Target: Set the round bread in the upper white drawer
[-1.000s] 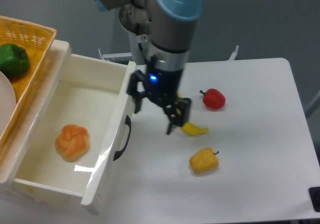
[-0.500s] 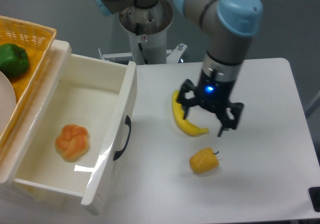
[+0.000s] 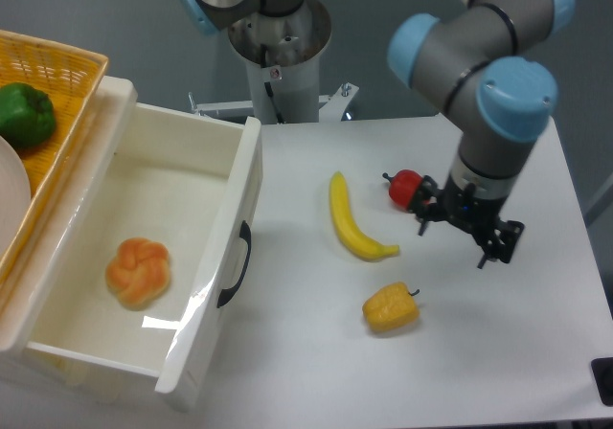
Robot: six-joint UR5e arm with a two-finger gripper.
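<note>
The round bread (image 3: 138, 271), an orange-golden knotted bun, lies on the floor of the upper white drawer (image 3: 213, 257), which stands pulled open at the left with its black handle (image 3: 235, 264) facing the table. My gripper (image 3: 458, 242) hangs open and empty over the right side of the table, far from the drawer, just right of a red pepper (image 3: 403, 189).
A banana (image 3: 352, 220) lies mid-table and a yellow bell pepper (image 3: 390, 308) sits below it. At the far left a yellow wicker basket (image 3: 59, 94) holds a green pepper (image 3: 26, 115) and a white plate edge (image 3: 8, 209). The arm's base column (image 3: 283, 60) stands at the back.
My gripper has swung from beside the drawer front rightward across the table, past the banana, to the right side. The bread has stayed in the drawer.
</note>
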